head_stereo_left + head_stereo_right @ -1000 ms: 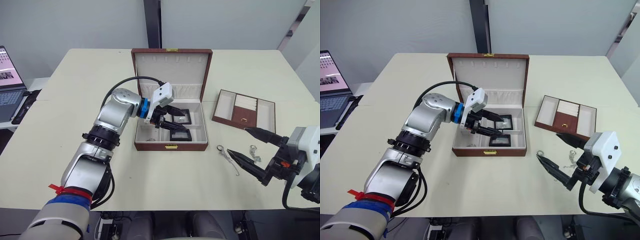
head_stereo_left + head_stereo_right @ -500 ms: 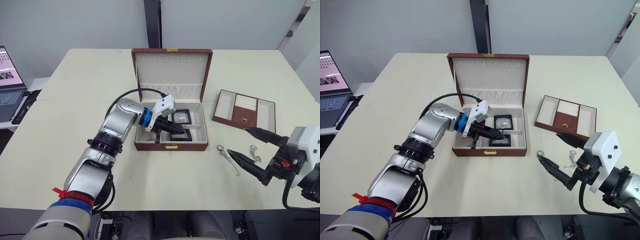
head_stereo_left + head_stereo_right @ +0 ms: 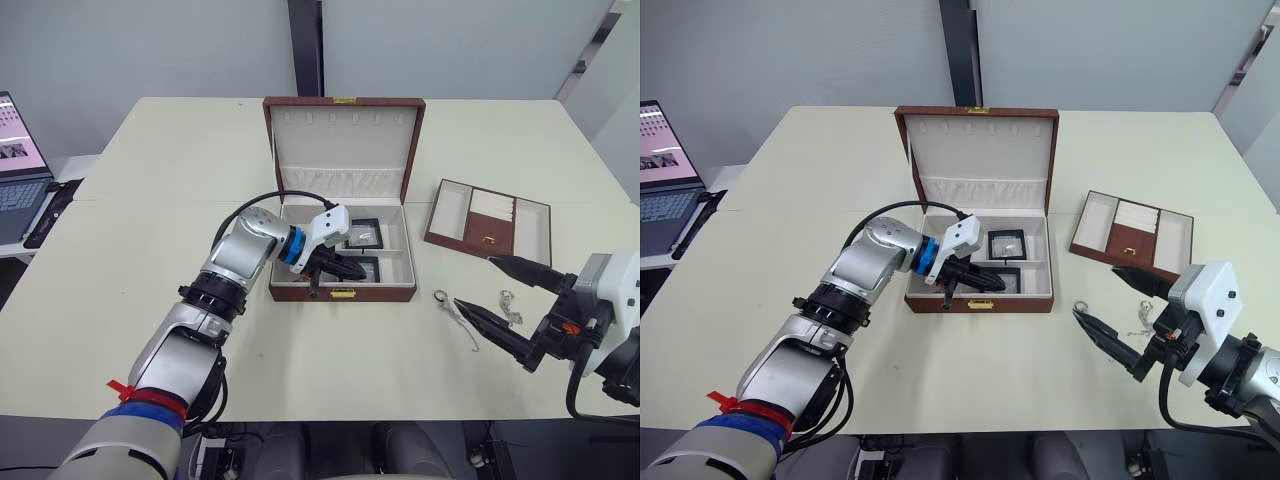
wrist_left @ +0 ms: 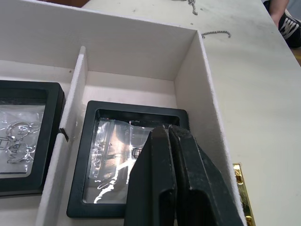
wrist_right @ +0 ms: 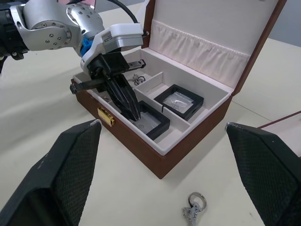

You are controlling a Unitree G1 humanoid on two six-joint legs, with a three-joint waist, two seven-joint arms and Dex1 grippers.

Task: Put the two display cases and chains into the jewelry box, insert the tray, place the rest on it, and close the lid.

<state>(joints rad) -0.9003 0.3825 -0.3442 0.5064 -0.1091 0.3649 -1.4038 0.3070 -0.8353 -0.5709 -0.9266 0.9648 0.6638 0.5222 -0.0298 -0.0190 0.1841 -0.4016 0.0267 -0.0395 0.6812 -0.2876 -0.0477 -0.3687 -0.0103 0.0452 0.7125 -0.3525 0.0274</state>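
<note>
A brown wooden jewelry box (image 3: 343, 293) with a cream lining sits open near the middle of a pale cream bench (image 3: 150, 250), its lid standing upright at the back. Inside, two black square display cases with clear windows lie in the right-hand compartments: the rear display case (image 3: 362, 233) and the front display case (image 3: 362, 268), one behind the other, a thin divider between them. The left compartment appears to hold small silver pieces, though they are hard to make out.

The robot's left gripper (image 3: 350, 270) reaches into the box from the left, its two black fingers pressed together, clenched on nothing, their tips over the front display case. From the left wrist view, the closed fingers (image 4: 174, 188) hover above that case's clear window.

To the right of the box, close beside it, lies a brown rectangular insert tray (image 3: 488, 228) with cream compartments. Nearer the front edge, a silver chain (image 3: 455, 314) and a small silver trinket (image 3: 509, 306) rest on the bench. The right gripper (image 3: 500, 300) is well above the bench beside them, fingers spread wide, released, holding nothing.

An open laptop (image 3: 20, 165) sits at the far left.
</note>
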